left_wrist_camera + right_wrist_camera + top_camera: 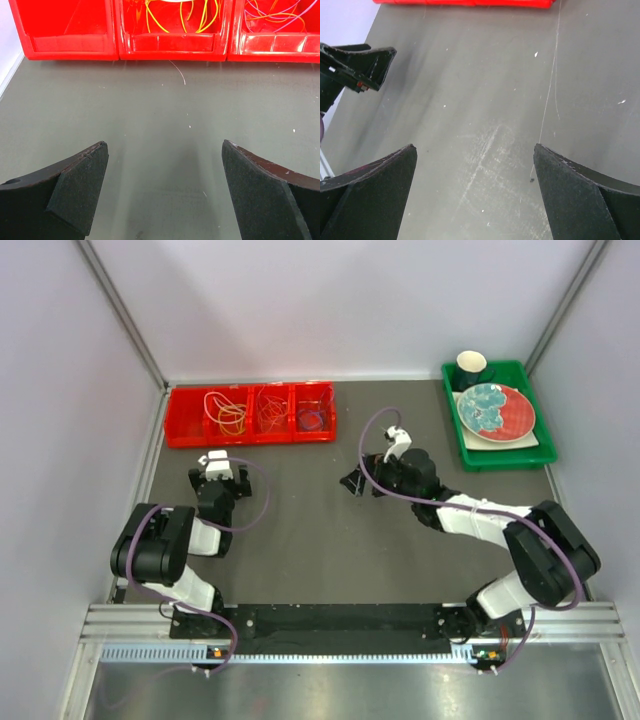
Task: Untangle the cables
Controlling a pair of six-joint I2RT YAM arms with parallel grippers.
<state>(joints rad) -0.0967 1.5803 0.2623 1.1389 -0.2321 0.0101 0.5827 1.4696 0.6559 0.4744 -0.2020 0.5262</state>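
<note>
cables: thin coloured wire loops (228,412) were seen in red plastic divided bin (250,438), far left | left gripper (165,155), right gripper (475,155): were found released, nothing held, above grey mat (300,530) | loops were cropped at left wrist view's far edge

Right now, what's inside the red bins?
Cables lie in the red bins: yellow-orange, then reddish, then purple rightmost. Leftmost compartment looks bare. What lies beneath the piles is covered.

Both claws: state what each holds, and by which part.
Nothing: left claw and right claw both stand open and empty above the table.
</note>
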